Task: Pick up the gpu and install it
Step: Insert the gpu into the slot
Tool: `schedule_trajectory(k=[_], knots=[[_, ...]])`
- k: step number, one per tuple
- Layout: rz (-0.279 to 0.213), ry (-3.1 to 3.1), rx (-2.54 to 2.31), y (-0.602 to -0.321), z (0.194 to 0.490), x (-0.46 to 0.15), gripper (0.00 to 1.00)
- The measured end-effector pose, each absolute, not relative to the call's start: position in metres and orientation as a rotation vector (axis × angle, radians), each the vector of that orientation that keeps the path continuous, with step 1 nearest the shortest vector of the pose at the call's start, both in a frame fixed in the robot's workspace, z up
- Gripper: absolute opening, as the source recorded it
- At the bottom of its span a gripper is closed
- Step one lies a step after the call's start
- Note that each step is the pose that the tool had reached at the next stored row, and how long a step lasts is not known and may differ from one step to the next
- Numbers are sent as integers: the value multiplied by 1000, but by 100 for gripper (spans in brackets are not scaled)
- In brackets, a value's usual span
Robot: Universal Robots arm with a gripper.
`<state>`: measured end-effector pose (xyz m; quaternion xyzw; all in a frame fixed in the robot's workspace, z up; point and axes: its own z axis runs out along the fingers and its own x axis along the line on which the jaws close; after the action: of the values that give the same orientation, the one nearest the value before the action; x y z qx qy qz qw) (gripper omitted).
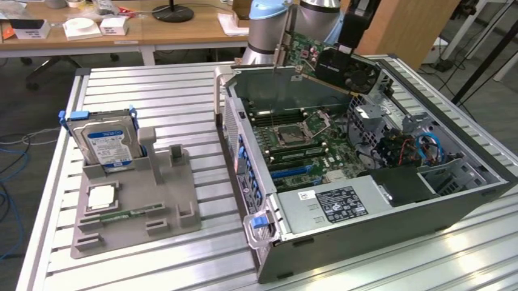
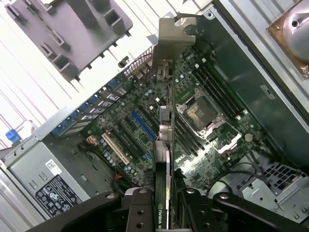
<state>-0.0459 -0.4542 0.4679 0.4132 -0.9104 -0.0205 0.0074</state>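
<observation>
I had the gpu [image 1: 346, 65] clamped in my gripper [image 2: 163, 207]. The jaws were partway closed on the card's upper edge, one finger on each face. The card hung on edge with its silver bracket [image 2: 174, 34] pointing away from my wrist. In the exterior view it sat in the air at about 1 o'clock, over the far rim of the open case [image 1: 364, 242] and well clear of the motherboard [image 1: 292, 133] below. The case lay on its side on the worktop [image 1: 162, 85]. At 9 o'clock from it stood the grey fixture [image 1: 162, 206], with the hard drive [image 1: 104, 142] upright in its 11 o'clock corner. I judged the pickup done and the install step in hand, with the card carried over the case but not yet lined up with any slot. From my wrist, the card's edge crossed the board close beside the CPU socket [image 2: 203, 113], while the blue slot [image 2: 144, 124] lay off to one side. I judged that seating it would call for bringing the card's lower edge parallel to and directly over that slot. The bracket would have to meet the opening in the case's rear wall, and the descent would have to be straight and level. I could not tell whether the cooler would clear the parts beside the slot.
</observation>
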Motion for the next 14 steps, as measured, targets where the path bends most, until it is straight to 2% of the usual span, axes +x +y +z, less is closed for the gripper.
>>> schedule_trajectory(k=[14], knots=[[-63,-2785,1417,-454,468,-46,26]])
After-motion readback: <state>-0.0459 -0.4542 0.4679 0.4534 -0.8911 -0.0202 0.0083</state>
